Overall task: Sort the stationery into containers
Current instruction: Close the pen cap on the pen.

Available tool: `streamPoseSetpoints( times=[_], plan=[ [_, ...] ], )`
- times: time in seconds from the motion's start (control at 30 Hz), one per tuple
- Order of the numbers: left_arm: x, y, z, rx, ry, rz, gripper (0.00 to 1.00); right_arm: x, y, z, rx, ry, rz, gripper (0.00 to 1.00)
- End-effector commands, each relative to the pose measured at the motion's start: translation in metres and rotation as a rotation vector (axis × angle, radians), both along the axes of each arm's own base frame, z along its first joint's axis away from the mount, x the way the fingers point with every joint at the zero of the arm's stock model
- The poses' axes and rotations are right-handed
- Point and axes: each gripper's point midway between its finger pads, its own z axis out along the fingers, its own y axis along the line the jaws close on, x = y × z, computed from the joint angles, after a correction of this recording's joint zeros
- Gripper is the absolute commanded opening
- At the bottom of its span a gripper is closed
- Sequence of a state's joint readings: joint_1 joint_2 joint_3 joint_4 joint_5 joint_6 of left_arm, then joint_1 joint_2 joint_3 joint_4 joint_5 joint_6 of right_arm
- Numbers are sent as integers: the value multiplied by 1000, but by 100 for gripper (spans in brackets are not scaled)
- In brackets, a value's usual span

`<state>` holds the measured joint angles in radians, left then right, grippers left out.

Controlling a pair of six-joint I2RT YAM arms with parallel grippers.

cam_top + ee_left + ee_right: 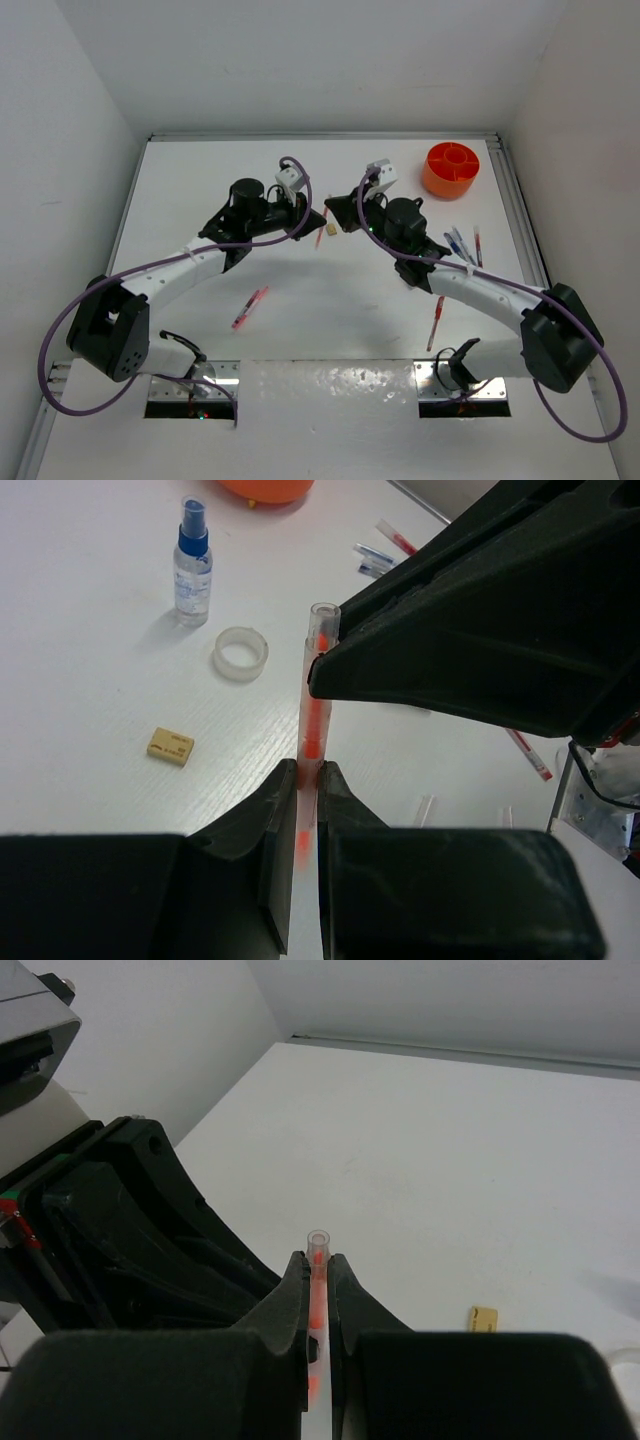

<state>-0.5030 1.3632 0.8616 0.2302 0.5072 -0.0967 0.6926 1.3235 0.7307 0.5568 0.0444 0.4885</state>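
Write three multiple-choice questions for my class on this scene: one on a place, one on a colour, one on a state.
1. Where on the table does the orange tub stand?
A. far right corner
B. near left corner
C. between the arms

2. What colour is the spray bottle cap?
A. green
B. blue
C. yellow

3. The clear red-ink pen between the arms is:
A. lying loose on the table
B. standing in the tub
C. clamped by the left arm's fingers and the right arm's fingers together

Key:
1 A, the top view shows it there.
2 B, the left wrist view shows blue.
3 C, each wrist view shows it pinched.
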Motion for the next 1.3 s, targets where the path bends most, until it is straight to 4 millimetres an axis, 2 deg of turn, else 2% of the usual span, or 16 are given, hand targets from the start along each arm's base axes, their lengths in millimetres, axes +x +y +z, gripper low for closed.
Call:
streamPoseSetpoints(
  times=[0.0, 0.13, 0.3, 0.47, 0.5, 0.6, 0.8, 0.9, 1.03, 1.13, 1.27],
  plan=[
    [29, 6, 109, -165, -364, 82, 0, -51, 6, -95, -218, 255, 153, 0],
    [28, 5, 106, -154, -356, 80, 0, -46, 13, -84, -232, 234, 169, 0],
    [28, 6, 104, -141, -353, 79, 0, -45, 14, -84, -245, 232, 178, 0],
    [25, 6, 91, -97, -336, 60, 0, -41, 18, -73, -248, 216, 187, 0],
    [23, 6, 84, -84, -323, 54, 0, -40, 19, -70, -246, 211, 187, 7],
    [19, 5, 78, -71, -308, 35, 0, -38, 19, -63, -239, 205, 182, 10],
    [19, 7, 78, -71, -311, 38, 0, -37, 19, -51, -228, 186, 184, 21],
    [17, 6, 78, -71, -311, 35, 0, -39, 19, -49, -231, 185, 191, 31],
    [15, 5, 77, -72, -310, 31, 0, -40, 17, -36, -214, 157, 189, 34],
    [15, 6, 78, -72, -312, 34, 0, -38, 10, -28, -222, 140, 169, 36],
    [15, 6, 84, -78, -323, 33, 0, -37, -12, -5, -248, 93, 139, 42]
  ],
)
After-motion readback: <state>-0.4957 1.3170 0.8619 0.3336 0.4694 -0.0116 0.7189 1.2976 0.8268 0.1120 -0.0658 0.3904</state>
